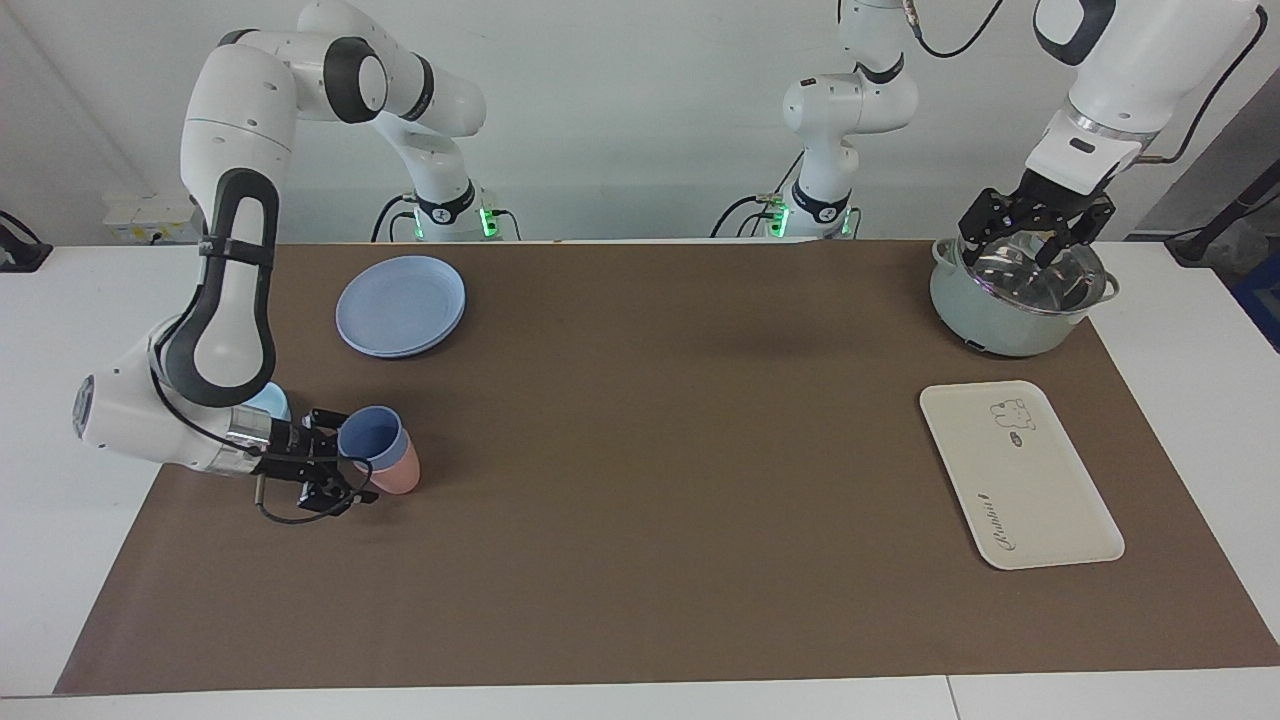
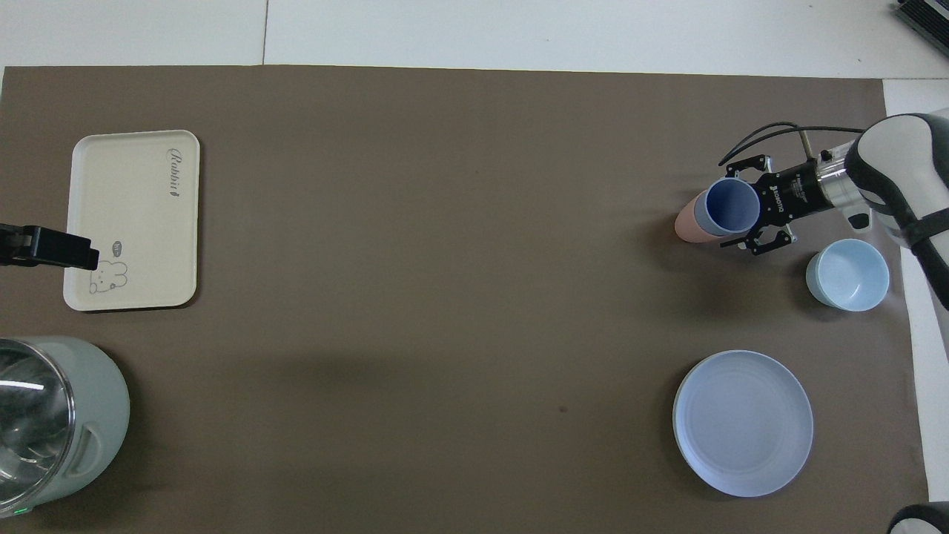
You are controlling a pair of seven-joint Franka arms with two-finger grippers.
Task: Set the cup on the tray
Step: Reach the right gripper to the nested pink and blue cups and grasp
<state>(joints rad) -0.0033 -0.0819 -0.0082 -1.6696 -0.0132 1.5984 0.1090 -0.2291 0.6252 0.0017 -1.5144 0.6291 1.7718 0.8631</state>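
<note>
**A:** Starting at the right arm's end of the table, what matters most?

**B:** The right gripper (image 1: 345, 455) lies low and tilted. Its fingers are spread, one on each side of the blue cup (image 1: 372, 438). I can't tell whether they touch it. The cup stands upright, mouth up, nested inside a pink cup (image 1: 398, 477), so closing sideways should catch the blue wall above the pink rim.

**A:** What's around it?

**B:** A light blue bowl (image 1: 270, 401) sits just beside the gripper's wrist, nearer the robots. A round blue plate (image 1: 400, 304) lies nearer still, well apart. The risk, I'd say, is the pink cup coming up with the blue one.

**A:** And the other end?

**B:** The mat between is bare, so the path looks open. The cream tray (image 1: 1020, 475) lies flat at the left arm's end, its long side running away from the robots. A grey-green pot (image 1: 1000, 310) with a glass lid stands nearer the robots than the tray. The left gripper (image 1: 1035, 235) waits over the tray, fingers spread and holding nothing. It is much closer to the tray, but the cup is the right arm's to carry.
</note>
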